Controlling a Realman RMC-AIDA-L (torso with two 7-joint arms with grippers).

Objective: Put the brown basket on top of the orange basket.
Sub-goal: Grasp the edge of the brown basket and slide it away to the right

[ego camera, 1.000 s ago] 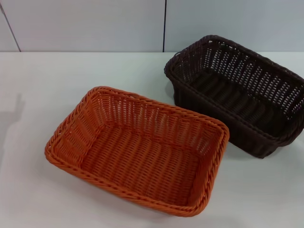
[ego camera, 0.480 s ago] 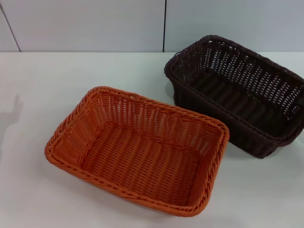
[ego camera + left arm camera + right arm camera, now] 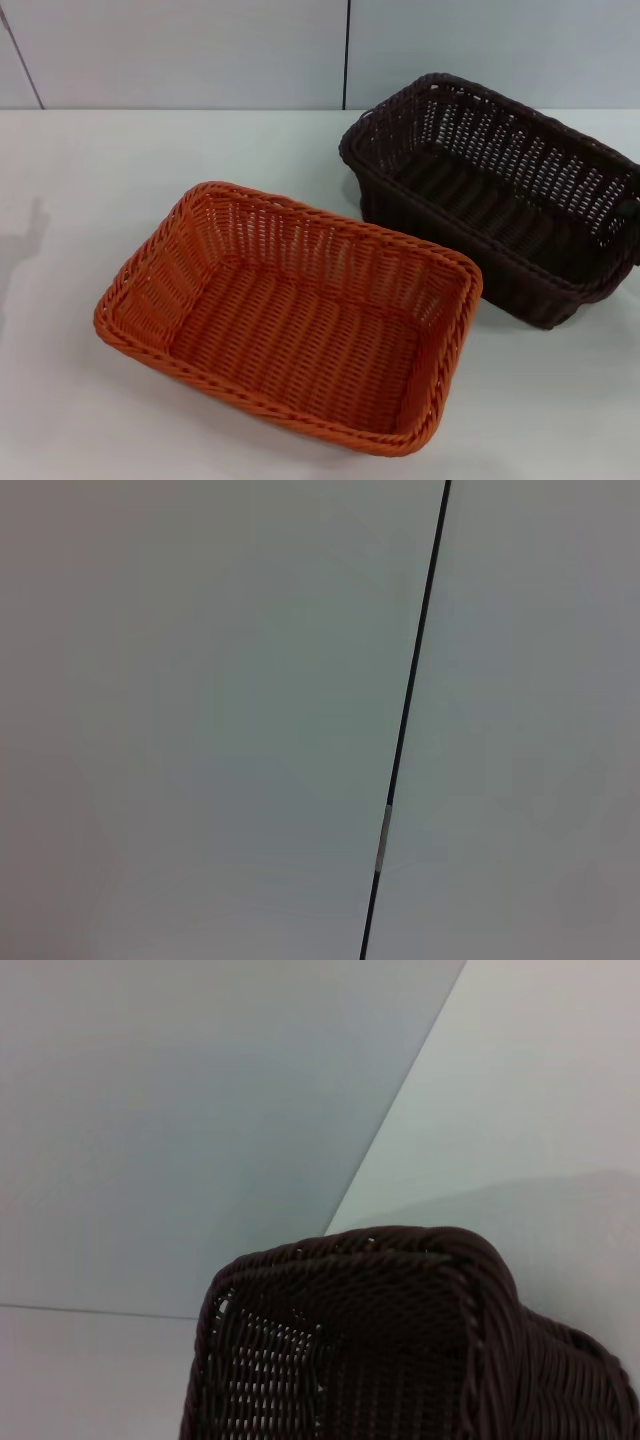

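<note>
Head view: the orange basket sits on the white worktop, the brown basket just behind it to the right. Left wrist view: only a wall panel seam. Right wrist view: the brown basket's end fills the foreground; I cannot tell the state of either arm's fingers.

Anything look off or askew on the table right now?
The brown basket sits tilted, its right end raised off the table beside the orange basket. Nothing looks spilled or damaged.
</note>
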